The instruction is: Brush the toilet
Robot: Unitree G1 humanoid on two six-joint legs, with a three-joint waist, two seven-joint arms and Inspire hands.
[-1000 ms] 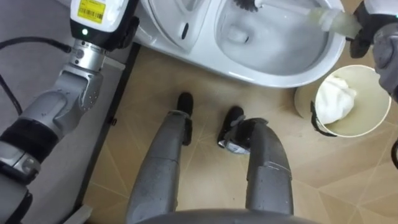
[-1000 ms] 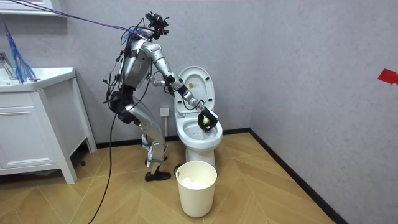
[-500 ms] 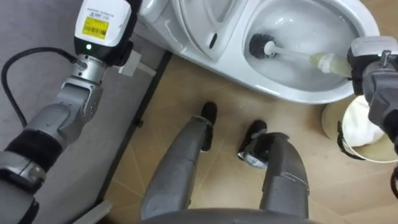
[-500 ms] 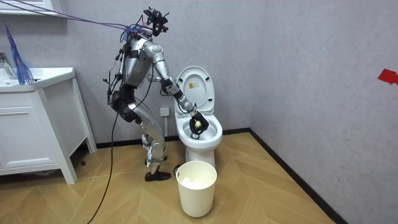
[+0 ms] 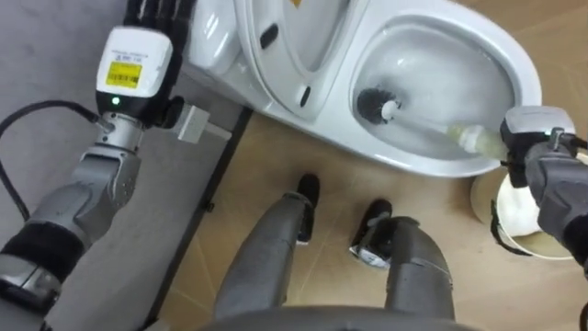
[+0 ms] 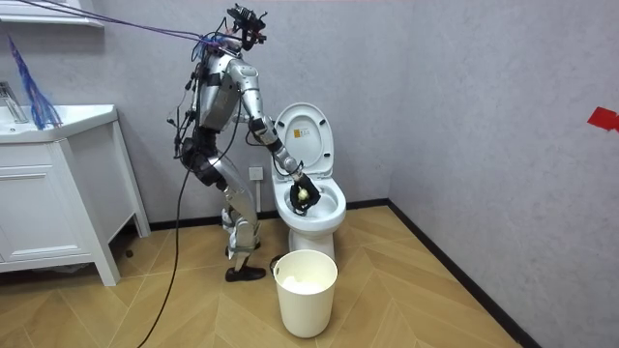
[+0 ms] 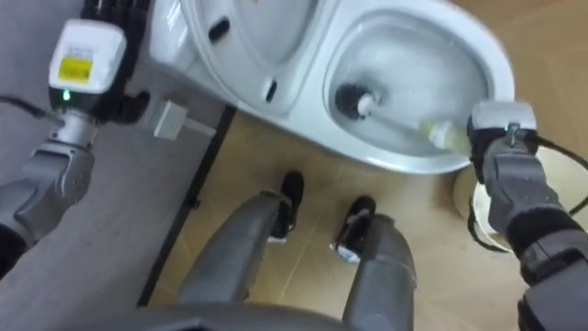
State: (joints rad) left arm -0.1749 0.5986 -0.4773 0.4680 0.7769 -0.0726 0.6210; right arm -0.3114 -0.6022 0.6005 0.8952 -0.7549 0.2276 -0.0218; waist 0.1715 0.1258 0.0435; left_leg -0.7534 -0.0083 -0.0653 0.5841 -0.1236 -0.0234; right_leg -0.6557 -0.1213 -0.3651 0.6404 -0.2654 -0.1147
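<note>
right hand (image 5: pixel 525 133) closed round the pale handle of the toilet brush (image 5: pixel 381 108). bristle head sits down inside the toilet (image 5: pixel 409 161) bowl. left hand (image 5: pixel 158 11) beside the raised lid, fingers straight. white bin (image 6: pixel 306 285) just beside the toilet.

Bathroom, home-style fittings showing it. White toilet (image 6: pixel 309 205) standing against grey textured wall (image 6: pixel 464 97), seat lid (image 6: pixel 302 135) leaning up behind open bowl. Toilet brush (image 5: pixel 377 104) resting head-down inside bowl. White vanity cabinet (image 6: pixel 48 213) with panelled doors standing at room view's left, white counter (image 6: pixel 63 120) topping it. Round white waste bin (image 6: pixel 306 290) sitting just before toilet on wood herringbone floor (image 6: pixel 435 309).
</note>
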